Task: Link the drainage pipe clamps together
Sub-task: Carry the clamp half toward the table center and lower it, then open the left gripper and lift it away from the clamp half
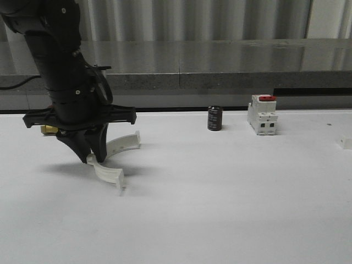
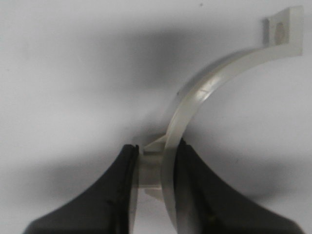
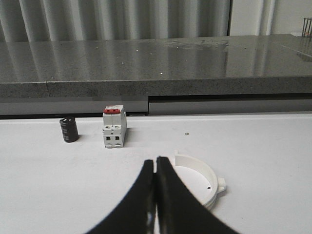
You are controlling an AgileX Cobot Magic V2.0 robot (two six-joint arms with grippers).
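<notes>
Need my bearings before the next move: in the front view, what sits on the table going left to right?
Left gripper shut on a white plastic semicircular clamp half → small black cylinder → white boxy breaker with a red top → small white piece at the table's right edge, too cropped to identify.

clamp half [image 2: 204, 92]: gripped middle partly hidden between left gripper [image 2: 156, 170] fingers
second clamp [image 3: 197, 183]: near arc behind right gripper [image 3: 156, 168]
</notes>
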